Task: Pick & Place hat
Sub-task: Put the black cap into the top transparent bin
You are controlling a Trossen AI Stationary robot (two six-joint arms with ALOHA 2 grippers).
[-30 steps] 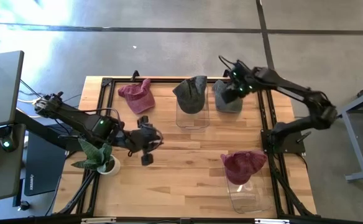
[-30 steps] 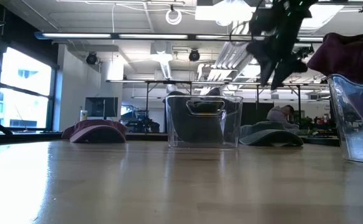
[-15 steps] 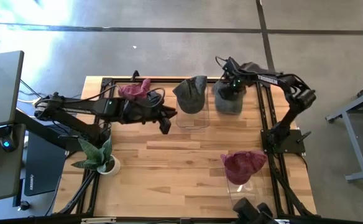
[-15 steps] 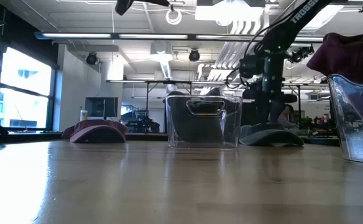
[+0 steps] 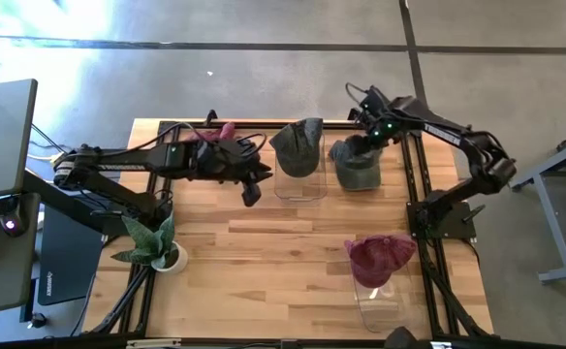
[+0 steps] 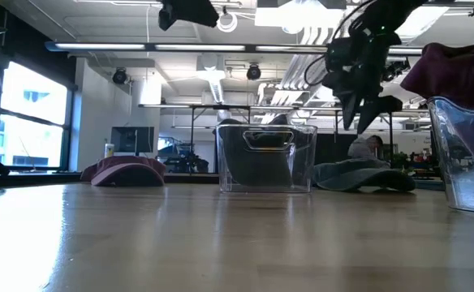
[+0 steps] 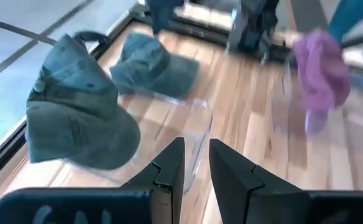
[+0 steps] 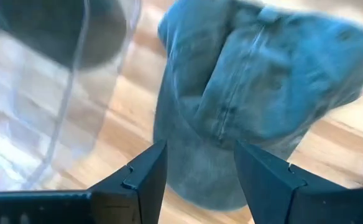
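A grey hat (image 5: 358,170) lies flat on the table near the far right corner; it also shows in the low view (image 6: 367,176) and the right wrist view (image 8: 256,81). My right gripper (image 5: 363,141) (image 6: 359,109) (image 8: 197,168) hangs open just above it and touches nothing. Another grey hat (image 5: 298,145) (image 7: 69,118) sits on the rim of a clear bin (image 5: 300,184). My left gripper (image 5: 251,189) (image 7: 197,165) hovers high beside that bin's left side, its fingers a narrow gap apart. The left arm partly covers a red hat (image 5: 215,136) (image 6: 123,170) lying on the table.
A second clear bin (image 5: 380,296) near the right front edge carries a red hat (image 5: 380,254) on its rim. A potted plant (image 5: 152,242) stands at the left edge. Black rails frame the table's left, far and right sides. Bare wood lies in the middle and front.
My right gripper dropped onto the grey hat on the table, then rose clear of it; the hat now lies a little nearer and more spread out. My left gripper swung up and away from the plant toward the far edge and the middle bin.
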